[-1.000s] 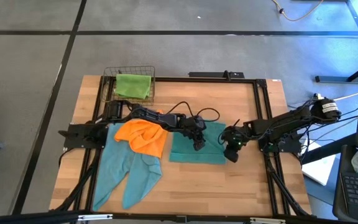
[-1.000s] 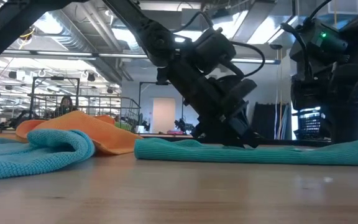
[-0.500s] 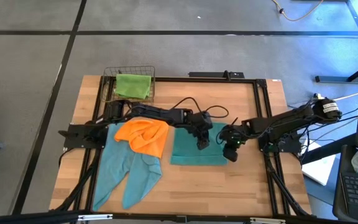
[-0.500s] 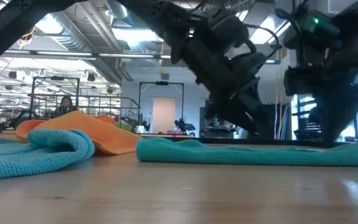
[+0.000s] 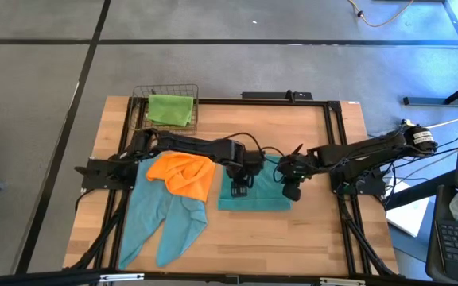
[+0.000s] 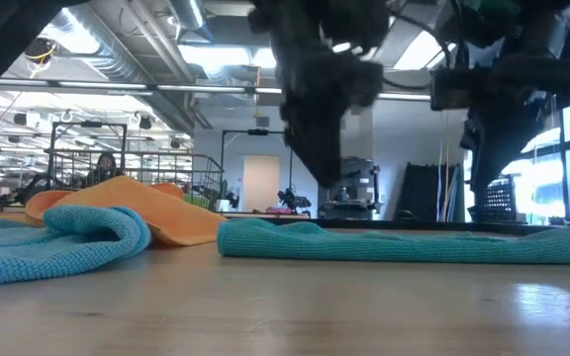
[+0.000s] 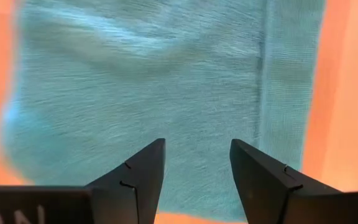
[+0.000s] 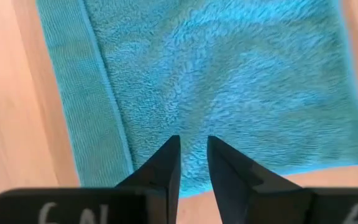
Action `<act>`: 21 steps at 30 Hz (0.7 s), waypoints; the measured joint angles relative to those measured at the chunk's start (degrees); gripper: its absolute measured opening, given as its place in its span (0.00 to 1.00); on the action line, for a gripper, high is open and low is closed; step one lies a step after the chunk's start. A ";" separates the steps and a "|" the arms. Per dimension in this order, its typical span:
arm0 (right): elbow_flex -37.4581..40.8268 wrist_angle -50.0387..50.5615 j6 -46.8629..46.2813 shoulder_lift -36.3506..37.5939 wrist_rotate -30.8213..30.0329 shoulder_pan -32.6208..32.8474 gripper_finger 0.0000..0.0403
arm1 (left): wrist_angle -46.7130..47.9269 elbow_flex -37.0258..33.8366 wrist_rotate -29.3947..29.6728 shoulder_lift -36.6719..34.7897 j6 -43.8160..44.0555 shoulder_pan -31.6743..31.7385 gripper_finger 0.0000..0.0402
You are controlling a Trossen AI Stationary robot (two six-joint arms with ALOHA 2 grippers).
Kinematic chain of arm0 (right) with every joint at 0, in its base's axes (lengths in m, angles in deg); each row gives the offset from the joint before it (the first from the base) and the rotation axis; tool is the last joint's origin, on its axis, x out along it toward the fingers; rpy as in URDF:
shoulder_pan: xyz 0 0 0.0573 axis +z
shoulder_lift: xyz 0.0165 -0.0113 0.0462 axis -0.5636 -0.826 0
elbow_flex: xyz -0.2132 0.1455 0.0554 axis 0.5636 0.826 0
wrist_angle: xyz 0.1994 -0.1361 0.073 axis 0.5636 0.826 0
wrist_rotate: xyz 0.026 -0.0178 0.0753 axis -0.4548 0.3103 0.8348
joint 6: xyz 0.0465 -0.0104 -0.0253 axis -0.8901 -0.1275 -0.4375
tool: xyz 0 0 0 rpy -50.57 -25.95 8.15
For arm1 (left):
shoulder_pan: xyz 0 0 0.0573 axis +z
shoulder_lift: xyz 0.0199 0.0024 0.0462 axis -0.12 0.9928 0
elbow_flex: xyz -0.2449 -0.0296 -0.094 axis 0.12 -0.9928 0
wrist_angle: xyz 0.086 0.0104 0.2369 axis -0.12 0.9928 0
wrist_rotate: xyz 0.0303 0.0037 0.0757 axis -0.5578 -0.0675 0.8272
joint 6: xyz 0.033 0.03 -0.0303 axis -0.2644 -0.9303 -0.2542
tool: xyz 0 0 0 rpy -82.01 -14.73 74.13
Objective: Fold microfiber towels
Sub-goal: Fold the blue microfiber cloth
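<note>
Towel point(image 5: 253, 195) in teal, folded into a flat rectangle, is lying near the middle of the wooden counter point(image 5: 324, 230); in the low view it is showing as a low flat band point(image 6: 404, 242) on the wood. Both arms are hanging over it. The left gripper point(image 5: 239, 189) is hovering above the folded towel's left part, its two dark fingers point(image 7: 138, 180) standing well apart with nothing between them and teal cloth point(image 7: 142, 93) and wood showing beyond. The right gripper point(image 5: 291, 191) is hovering over the towel's right edge, its fingers point(image 8: 166, 168) standing a narrow gap apart, holding nothing, with the towel's plush face and hemmed border point(image 8: 216, 81) below.

Left of the folded towel an orange towel point(image 5: 184, 173) is lying bunched, partly resting on a larger teal towel point(image 5: 161, 222) that is spreading loosely toward the counter's front left. In the low view the orange one point(image 6: 117, 198) is sitting behind a rolled lip of that teal cloth point(image 6: 62, 242).

At the back left a wire basket point(image 5: 143, 97) is holding a lime green towel point(image 5: 170, 110).

Beyond the counter the low view is showing a large room with ceiling lights.
</note>
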 joint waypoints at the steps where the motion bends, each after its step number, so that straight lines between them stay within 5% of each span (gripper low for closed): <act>1: -0.92 0.80 0.33 0.00 -0.38 -0.01 0.21 | 0.67 0.00 1.02 -0.97 0.02 0.22 0.44; 7: -3.10 2.91 -1.37 3.26 -0.63 -0.02 0.21 | 0.77 -1.23 2.72 -7.40 -1.12 0.45 0.44; 11: -1.77 3.02 -3.78 7.22 0.61 -1.28 0.21 | -0.42 -9.02 4.18 -12.93 -0.52 0.19 0.44; 21: -0.53 1.61 -2.04 14.44 6.77 -4.10 0.21 | -26.49 -33.25 2.45 -33.17 18.45 -1.90 0.44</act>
